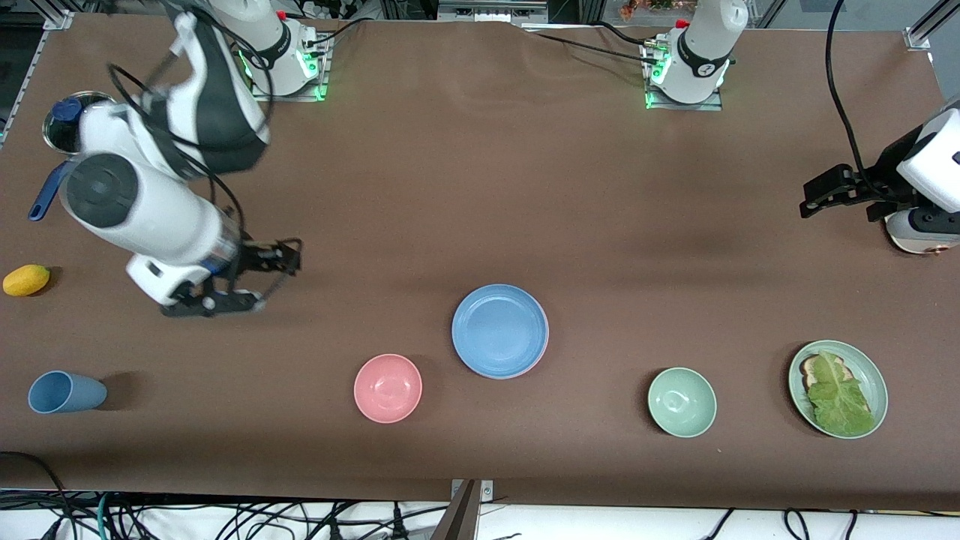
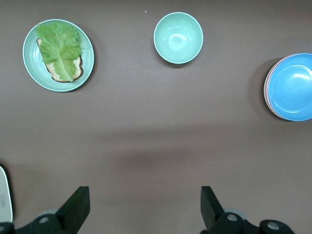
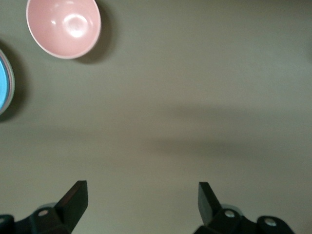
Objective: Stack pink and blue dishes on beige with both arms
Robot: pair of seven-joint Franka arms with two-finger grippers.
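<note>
Front view: blue plate [image 1: 499,330] tops stack; left gripper [image 1: 832,191], right gripper [image 1: 251,281] spread, empty; off-centre stack could slide.

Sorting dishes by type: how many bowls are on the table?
2. The pink bowl sits toward the right arm's end, beside the blue plate; the mint-green bowl sits between that plate and the lettuce plate.

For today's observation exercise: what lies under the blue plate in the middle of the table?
Under the blue plate a thin pink rim shows at one edge, so the pink plate lies directly beneath. The beige plate cannot be seen; anything lower is covered.
</note>
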